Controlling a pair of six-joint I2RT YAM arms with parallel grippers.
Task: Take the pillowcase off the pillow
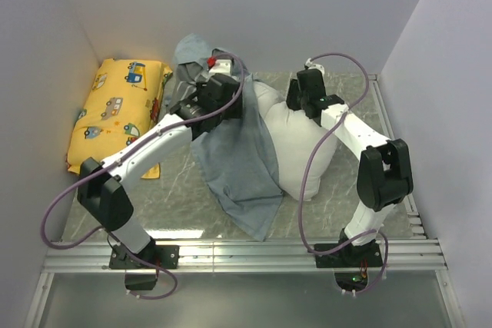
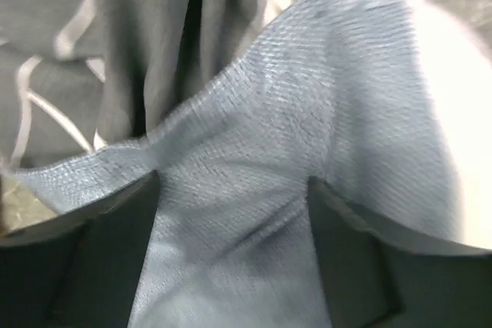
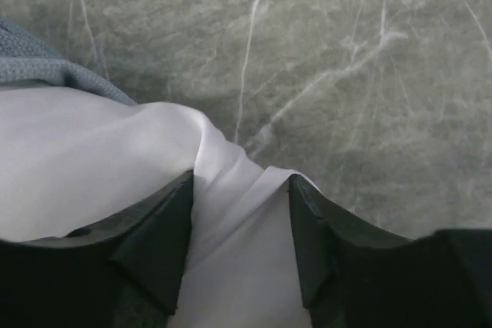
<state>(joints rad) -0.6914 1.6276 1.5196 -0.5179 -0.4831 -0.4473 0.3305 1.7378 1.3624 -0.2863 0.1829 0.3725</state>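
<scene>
The pillowcase [image 1: 238, 163] is blue-grey, the pillow [image 1: 296, 144] plain white, the cushion [image 1: 115, 109] yellow with cartoon vehicles, the worktop [image 1: 177, 190] grey-green marble, white-veined.

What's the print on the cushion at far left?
Yellow cushion, cartoon vehicles; best in the top external view.

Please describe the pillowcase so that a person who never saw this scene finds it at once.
On the grey marbled table, look at the middle. The pillowcase is the loose blue-grey cloth spread there, overlapping the white pillow. Its neighbours, that pillow and the yellow cartoon cushion, are plump; it alone is limp and grey.
</scene>
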